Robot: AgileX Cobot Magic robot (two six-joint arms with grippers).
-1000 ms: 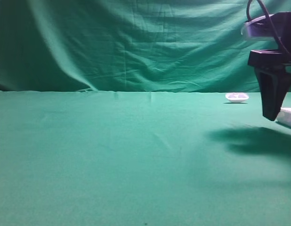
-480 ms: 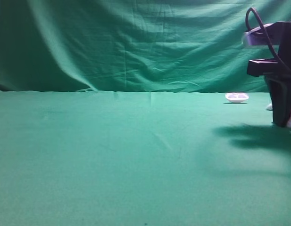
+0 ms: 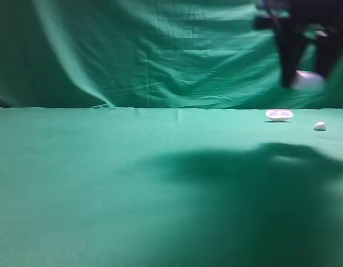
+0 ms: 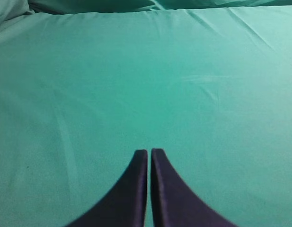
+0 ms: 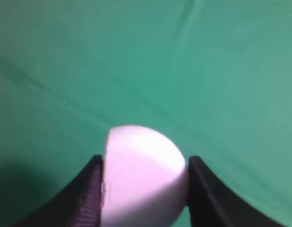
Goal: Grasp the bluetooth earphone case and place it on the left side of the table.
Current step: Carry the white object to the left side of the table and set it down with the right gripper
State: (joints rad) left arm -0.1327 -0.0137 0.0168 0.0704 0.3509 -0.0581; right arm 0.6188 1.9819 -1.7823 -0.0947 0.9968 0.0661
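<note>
Case: the bluetooth earphone case [image 5: 143,177] sits white and rounded between the right gripper [image 3: 306,78] jaws, held clear above the table [image 3: 132,183] near its far right corner.
Right arm: raised high, fingers pointing down, jaws part-open and pressed on both sides of the case.
Left gripper [image 4: 149,156]: low over bare cloth, jaws together, holding nothing.
Writing: none readable.
Nearby: a white dish [image 3: 279,115] and a small white pebble [image 3: 319,126] lie apart by the far right edge.
</note>
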